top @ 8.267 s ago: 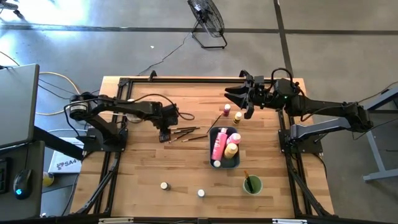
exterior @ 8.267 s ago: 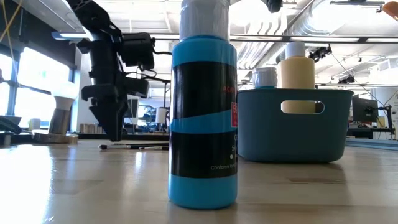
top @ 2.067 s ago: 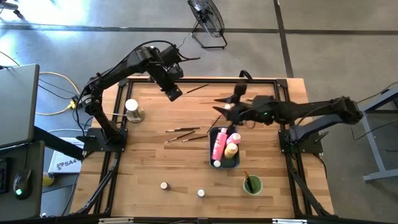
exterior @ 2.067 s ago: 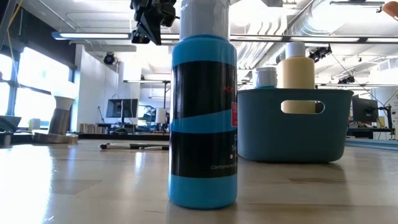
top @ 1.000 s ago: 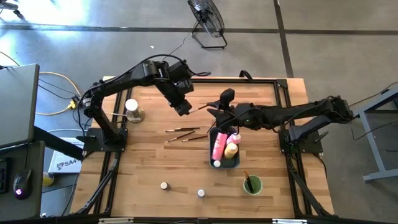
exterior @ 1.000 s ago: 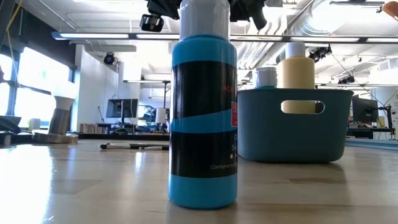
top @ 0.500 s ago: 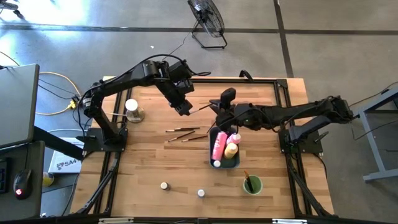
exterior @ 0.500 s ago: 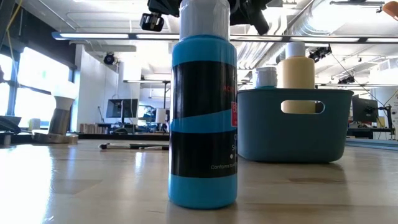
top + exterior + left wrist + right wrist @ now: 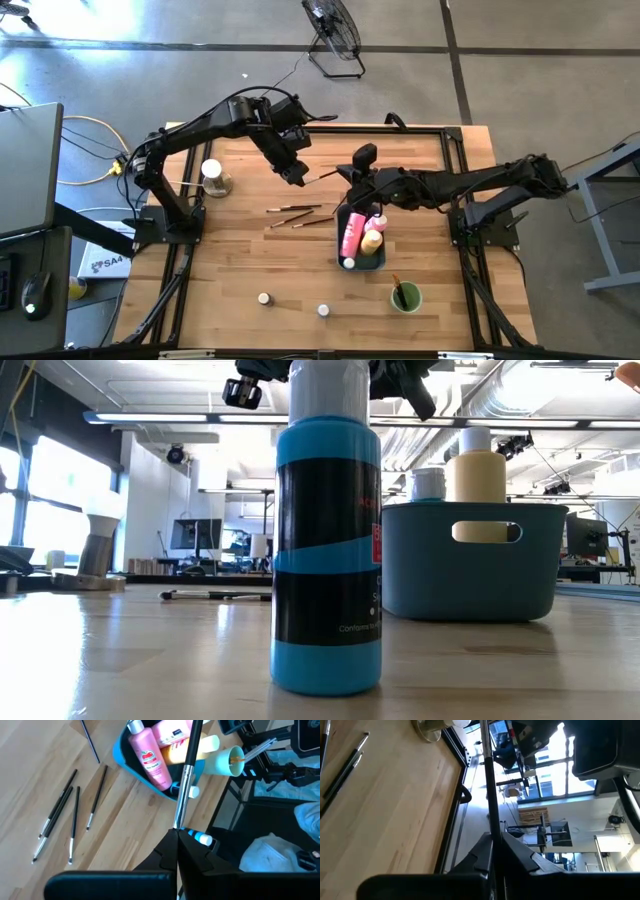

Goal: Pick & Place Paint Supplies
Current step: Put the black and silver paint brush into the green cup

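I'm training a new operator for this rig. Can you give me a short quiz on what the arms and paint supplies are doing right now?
1. True or false: the left gripper is empty.
2. Where do the loose paintbrushes lie?
A. On the table, to the left of the tray as seen in the high view
B. Inside the tray
C. On the floor
3. Fill in: the left gripper and the right gripper are both shut on one ____ in mid-air.

Key: 1 false, it holds a raised paintbrush; 2 A; 3 paintbrush.
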